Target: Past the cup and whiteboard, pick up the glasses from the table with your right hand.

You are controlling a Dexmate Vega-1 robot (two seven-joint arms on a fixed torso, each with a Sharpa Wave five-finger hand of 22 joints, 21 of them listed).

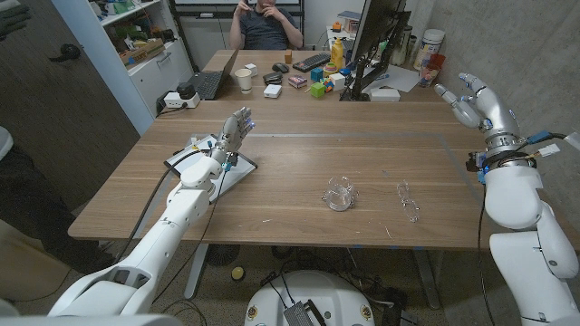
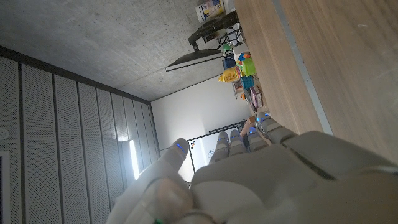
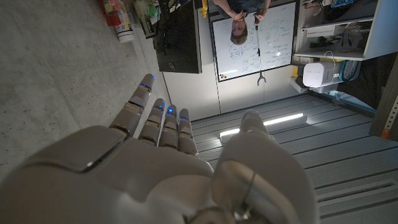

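Two arms reach over the wooden surface point(image 1: 299, 154). Taking the clear cup point(image 1: 339, 194) as the landmark: well to its left lies the whiteboard point(image 1: 237, 169), and above that board the left hand point(image 1: 234, 134) is raised, fingers apart and holding nothing; in the left wrist view the same hand point(image 2: 261, 180) shows its palm side with fingers point(image 2: 268, 127) stretched out along the surface. The cup stands near the front edge, a little right of the middle. Just to the cup's right, apart from it, lie the glasses point(image 1: 409, 199), a thin clear frame on the bare wood. Far to the cup's right and further back, the right hand point(image 1: 473, 100) hangs lifted beyond the surface's right edge, fingers spread and empty, well apart from the glasses; the right wrist view shows its fingers point(image 3: 163, 121) extended. Behind the cup, at the far end, a person point(image 1: 265, 23) sits among clutter.
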